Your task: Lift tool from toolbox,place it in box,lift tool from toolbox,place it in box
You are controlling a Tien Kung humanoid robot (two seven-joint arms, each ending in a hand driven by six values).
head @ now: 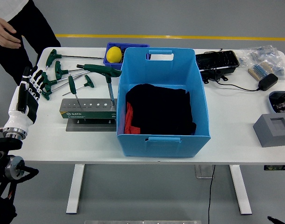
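My left hand [29, 91] is open and empty at the table's left edge — I should reach the nearest green T-handle tool [48, 88], grip its handle firmly, then carry it to the blue box [198, 88].

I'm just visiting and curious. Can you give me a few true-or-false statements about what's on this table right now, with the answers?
1. The big blue box holds dark cloth with a bit of red. True.
2. The left robot hand is gripping a green-handled tool. False: its fingers are spread at the table's left edge and hold nothing.
3. A yellow ball sits in a small blue bin behind the big box. True.
4. All the T-handle tools stand in the grey tool rack. False: most lie loose on the table behind it.
5. A grey block sits near the table's right end. True.
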